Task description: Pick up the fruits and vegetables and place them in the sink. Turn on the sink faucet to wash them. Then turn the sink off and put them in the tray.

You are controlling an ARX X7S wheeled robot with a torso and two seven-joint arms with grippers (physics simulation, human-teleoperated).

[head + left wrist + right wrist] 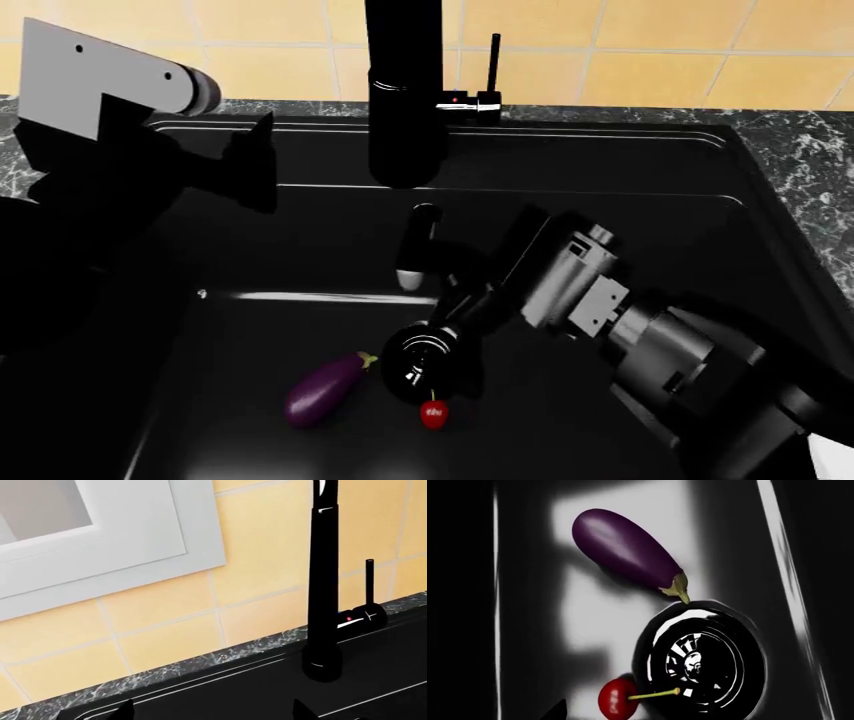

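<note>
A: Nearest us on the floor of the glossy black rectangular sink (747,215) lies the tiny red cherry (434,414), touching the near edge of the round drain (418,362), with the small glossy purple eggplant (324,390) just left of it, stem toward the drain.

B: Our right gripper (424,252) hangs above and just beyond them (its fingers are spread wide apart, holding nothing, we judge).

A: So both are in; we judge the tap comes next. The tall black cylindrical faucet (403,95) stands at the far rim, its thin lever handle (494,62) upright on its right side.

B: Our left gripper (247,170) hovers at the far left, with the faucet to its right. Its fingertips barely show in its wrist view; we cannot tell its spread.

A: The right gripper sits nearer the lever, which lies farther and slightly right of it.
</note>
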